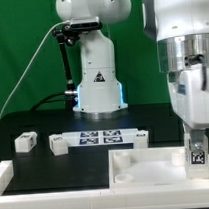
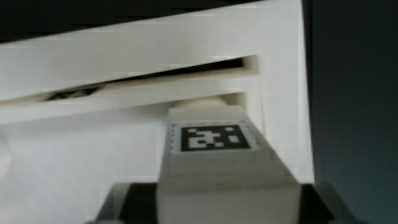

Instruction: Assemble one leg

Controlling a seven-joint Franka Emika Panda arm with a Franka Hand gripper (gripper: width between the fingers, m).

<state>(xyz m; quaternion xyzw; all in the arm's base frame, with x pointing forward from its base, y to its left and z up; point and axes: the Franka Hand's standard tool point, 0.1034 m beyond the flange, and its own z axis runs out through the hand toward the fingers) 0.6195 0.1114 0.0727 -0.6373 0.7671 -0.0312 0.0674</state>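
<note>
My gripper (image 1: 197, 145) is shut on a leg (image 1: 198, 157), a small white block with a black-and-white marker on its face. It holds the leg upright over the right end of the large white tray-like piece (image 1: 137, 171); I cannot tell whether the leg touches it. In the wrist view the leg (image 2: 217, 150) fills the space between the dark fingers (image 2: 139, 200), marker facing the camera, with the tray-like piece (image 2: 125, 70) and its raised rim right behind it.
The marker board (image 1: 103, 139) lies mid-table. Loose white blocks sit at the exterior view's left (image 1: 25, 142), (image 1: 58, 145) and by the board's right end (image 1: 141, 138). The robot base (image 1: 98, 78) stands behind.
</note>
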